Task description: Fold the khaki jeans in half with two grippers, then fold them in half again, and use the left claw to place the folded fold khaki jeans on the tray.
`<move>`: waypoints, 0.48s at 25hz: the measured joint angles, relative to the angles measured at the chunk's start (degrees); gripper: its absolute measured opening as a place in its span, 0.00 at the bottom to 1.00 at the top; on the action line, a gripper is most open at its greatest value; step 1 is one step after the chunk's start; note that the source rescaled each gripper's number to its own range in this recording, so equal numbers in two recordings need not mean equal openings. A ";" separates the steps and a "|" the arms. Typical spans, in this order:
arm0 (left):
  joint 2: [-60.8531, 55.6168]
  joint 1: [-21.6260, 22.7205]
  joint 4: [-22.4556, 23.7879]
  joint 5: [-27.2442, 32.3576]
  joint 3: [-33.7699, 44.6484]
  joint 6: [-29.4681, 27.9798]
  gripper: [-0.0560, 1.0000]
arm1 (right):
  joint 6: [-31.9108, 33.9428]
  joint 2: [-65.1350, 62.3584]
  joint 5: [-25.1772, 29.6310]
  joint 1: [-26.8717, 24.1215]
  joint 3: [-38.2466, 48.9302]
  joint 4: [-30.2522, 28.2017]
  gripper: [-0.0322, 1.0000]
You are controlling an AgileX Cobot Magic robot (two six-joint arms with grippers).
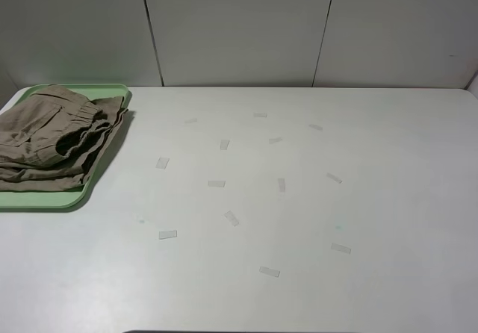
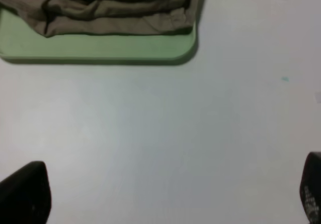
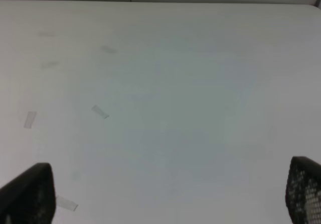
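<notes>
One tray (image 1: 45,198) sits at the far left of the white bench (image 1: 299,221), cut off by the picture's edge, and holds the khaki jeans (image 1: 52,135), folded into a rumpled stack with one edge spilling over the rim. Small clear tape strips (image 1: 216,184) dot the bench's middle. The left tool (image 2: 170,191) stands wide over bare bench near the tray, holding nothing; the right tool (image 3: 170,194) is likewise wide and empty, only its fingertips showing.
</notes>
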 joint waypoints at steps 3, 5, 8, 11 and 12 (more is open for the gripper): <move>-3.57 -0.60 0.52 -1.29 0.99 0.00 1.00 | 0.00 0.00 0.00 0.00 0.00 0.00 1.00; -6.13 -0.60 0.57 -1.32 0.99 0.00 1.00 | 0.00 0.00 0.00 0.00 0.00 0.00 1.00; -9.31 -0.60 0.57 -1.42 0.99 0.00 1.00 | 0.00 0.00 0.00 0.00 0.00 0.00 1.00; -9.89 -0.60 1.21 -1.51 0.99 0.00 1.00 | 0.00 0.00 0.00 0.00 0.00 0.00 1.00; -9.89 -0.60 1.26 -1.51 0.99 0.00 1.00 | 0.00 0.00 0.00 0.00 0.00 0.00 1.00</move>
